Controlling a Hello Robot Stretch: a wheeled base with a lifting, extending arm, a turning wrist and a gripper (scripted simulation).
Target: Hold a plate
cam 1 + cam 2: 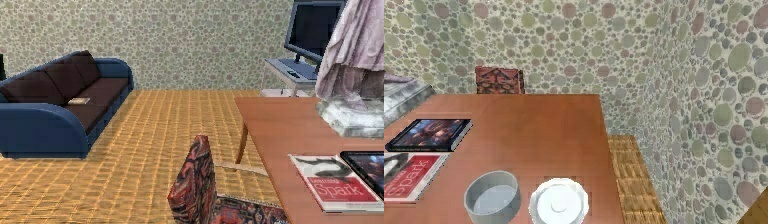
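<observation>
1. The plate (560, 203), white and round with a raised rim, lies flat on the wooden table (544, 130), close to the arm side view's bottom edge and a little left of its middle.
2. A grey bowl (492, 195) stands just beside the plate on its left. Whether their rims touch is hard to tell.
3. Farther left on the table lie a red magazine (409, 178) and a dark book (429, 134), both well apart from the plate. To the plate's right the tabletop is bare up to its edge.
4. A patterned chair (499, 80) stands past the table's far end against the dotted wall (684, 90). In the forward view a blue sofa (60, 100) sits across the floor and a draped statue (355, 60) stands on the table.
5. I cannot tell how the gripper's fingers stand from these pictures.
6. The step in hand looks like the approach. The plate lies flat, so only its rim offers a grip.
7. To do this well, I would come in from the bare right side, away from the bowl, and keep the fingers low and level with the rim. A nudge to the bowl could slide the plate.
8. After gripping, lift straight up and keep the plate level.
</observation>
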